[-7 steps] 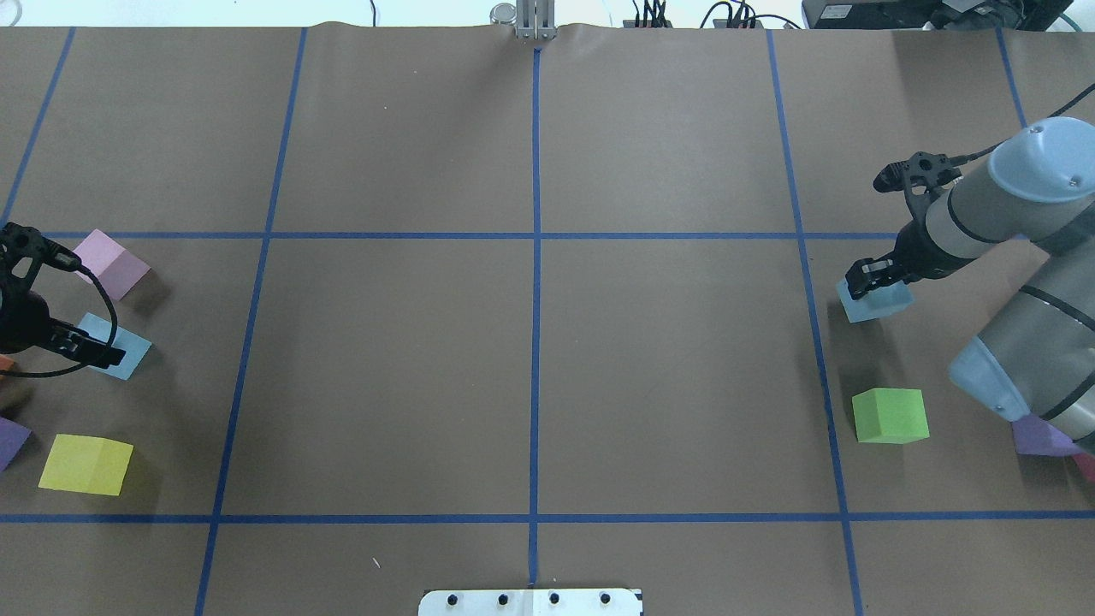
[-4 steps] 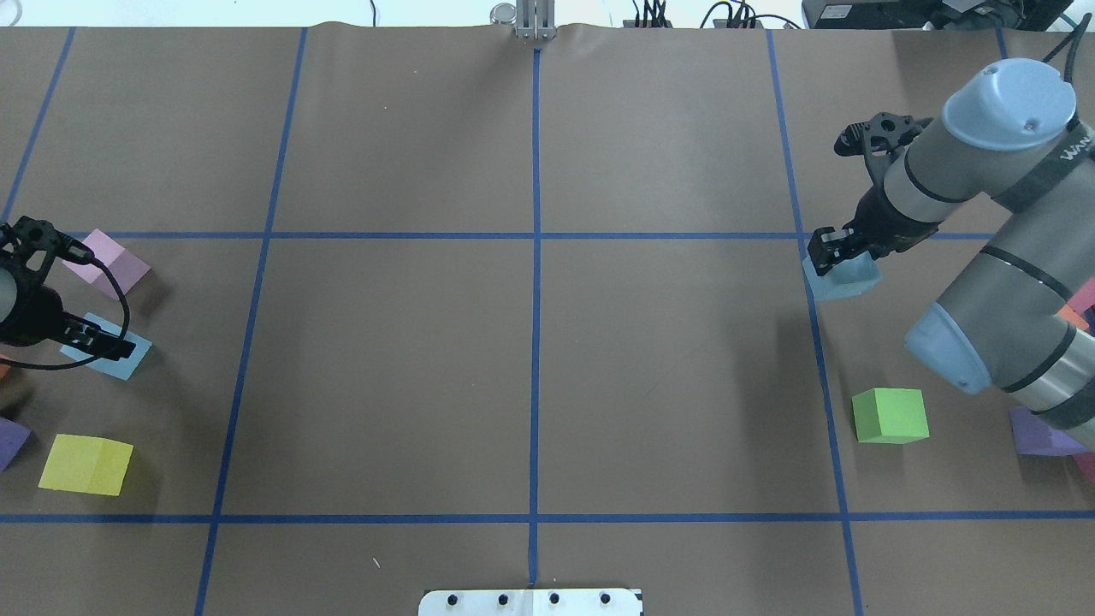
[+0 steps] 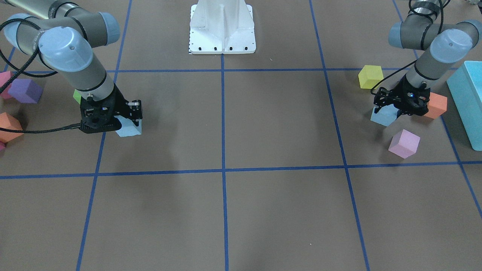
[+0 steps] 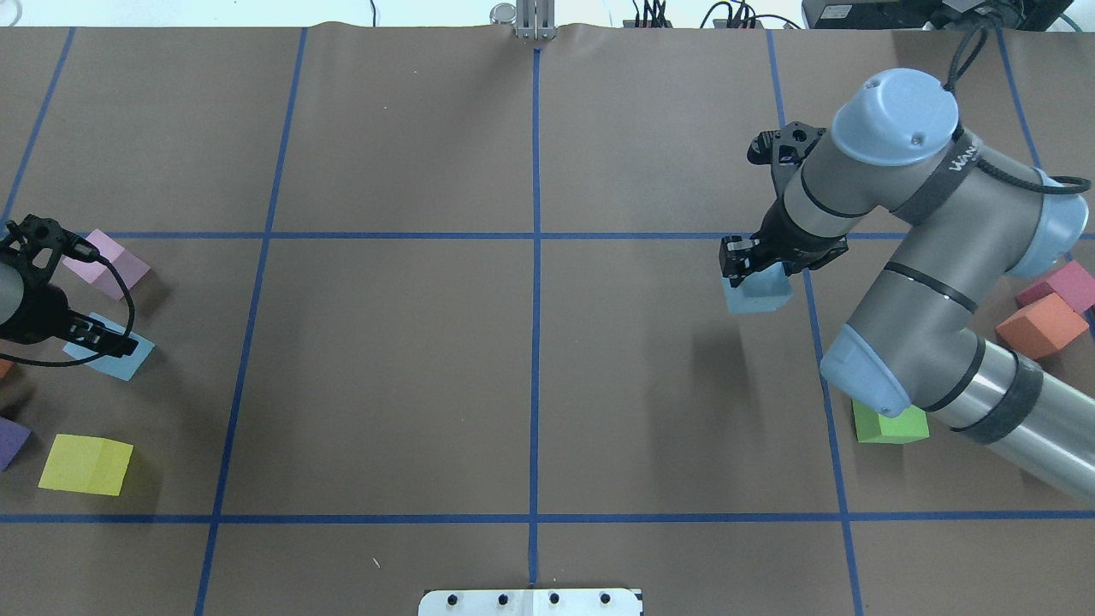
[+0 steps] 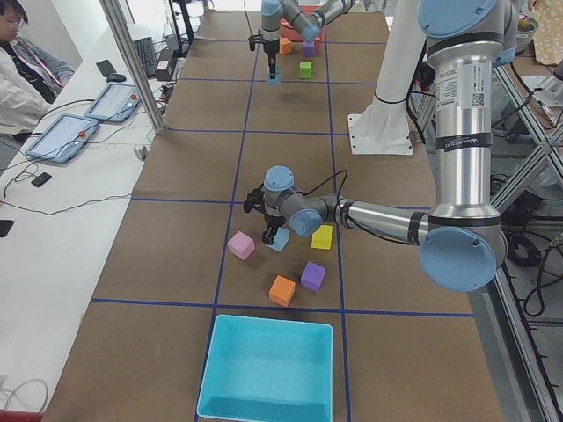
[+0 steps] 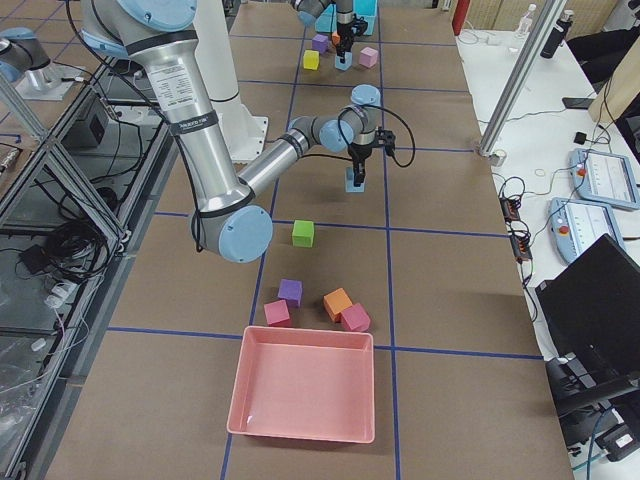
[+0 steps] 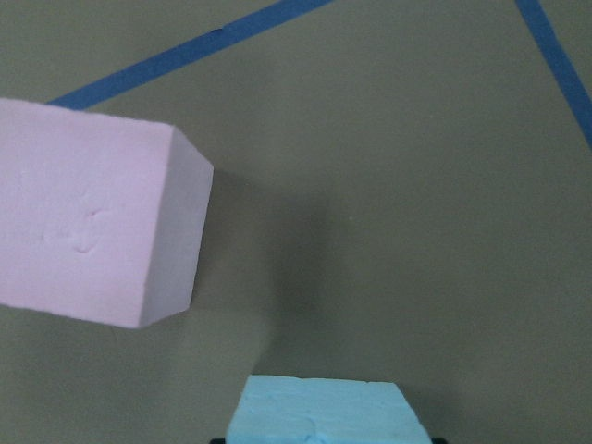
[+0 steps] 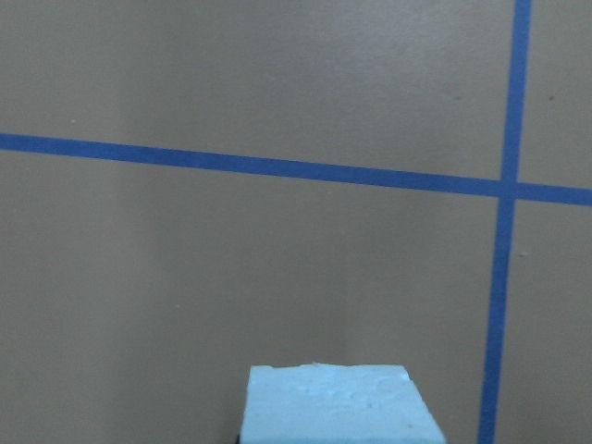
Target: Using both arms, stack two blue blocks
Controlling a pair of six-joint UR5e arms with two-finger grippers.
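Note:
My right gripper (image 4: pixel 753 263) is shut on a pale blue block (image 4: pixel 758 293) and holds it above the table, right of centre. The block also shows in the front view (image 3: pixel 130 128) and at the bottom of the right wrist view (image 8: pixel 338 402). My left gripper (image 4: pixel 96 339) is at the far left edge, down at the table, its fingers closing on the second blue block (image 4: pixel 115 358). That block sits low in the left wrist view (image 7: pixel 324 412) and shows in the front view (image 3: pixel 384 116).
Near the left gripper stand a pink cube (image 4: pixel 107 265), a yellow cube (image 4: pixel 85 464) and a purple cube (image 4: pixel 10 438). A green cube (image 4: pixel 890 425), an orange cube (image 4: pixel 1039 325) and a magenta cube (image 4: pixel 1069 287) lie under the right arm. A turquoise bin (image 3: pixel 467 98) stands beyond the left gripper.
My right gripper has lifted its blue block and carried it left, towards the table's centre. My left gripper has shifted slightly over its blue block, which stays in place.

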